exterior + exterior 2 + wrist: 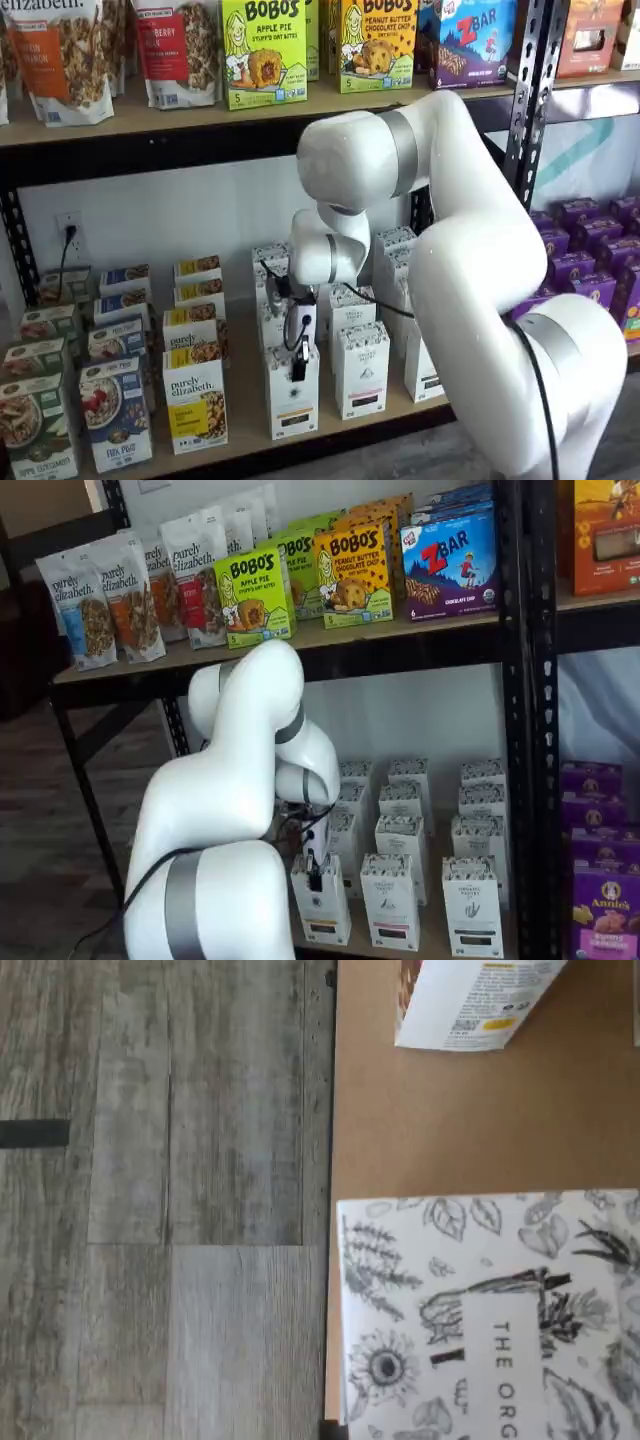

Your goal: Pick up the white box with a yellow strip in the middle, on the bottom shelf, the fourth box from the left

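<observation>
The white box stands at the front of the bottom shelf, a tall narrow carton with a speckled top and a dark label low on its front. In both shelf views my gripper comes down over the box's top, its black fingers closed on the carton's upper part. The wrist view shows the box's botanical-print top close up on the brown shelf board. One black fingertip just shows at the bottom edge of the wrist view.
More tall white cartons stand to the right and behind. Purely elizabeth boxes stand just to the left, one showing in the wrist view. The black rail edges the board above grey plank floor. The upper shelf holds snack boxes.
</observation>
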{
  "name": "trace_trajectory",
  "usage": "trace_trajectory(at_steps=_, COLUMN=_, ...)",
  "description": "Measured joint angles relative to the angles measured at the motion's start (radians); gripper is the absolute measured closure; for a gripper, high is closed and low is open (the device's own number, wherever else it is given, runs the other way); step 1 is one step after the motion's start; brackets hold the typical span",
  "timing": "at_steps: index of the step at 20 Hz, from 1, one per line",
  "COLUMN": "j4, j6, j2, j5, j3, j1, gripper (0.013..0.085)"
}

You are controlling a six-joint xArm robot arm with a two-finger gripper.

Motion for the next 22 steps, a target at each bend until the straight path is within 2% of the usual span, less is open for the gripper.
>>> trace_trajectory(at_steps=7, j4=0.015, j6=-0.009, j2=-0.028, j5=-0.019, j3=0.045, j1=0.006, gripper=0.0450)
trace_trajectory(at_steps=18, j4=0.042, j6=-0.016, j2=-0.116, j5=-0.074, j3=0.191, j1=0.032, gripper=0.0450)
trace_trajectory(at_steps=22, j4=0.071, j6=-0.031, j2=-0.162, j5=-0.111, j3=0.272, j1=0.049, gripper=0.0450)
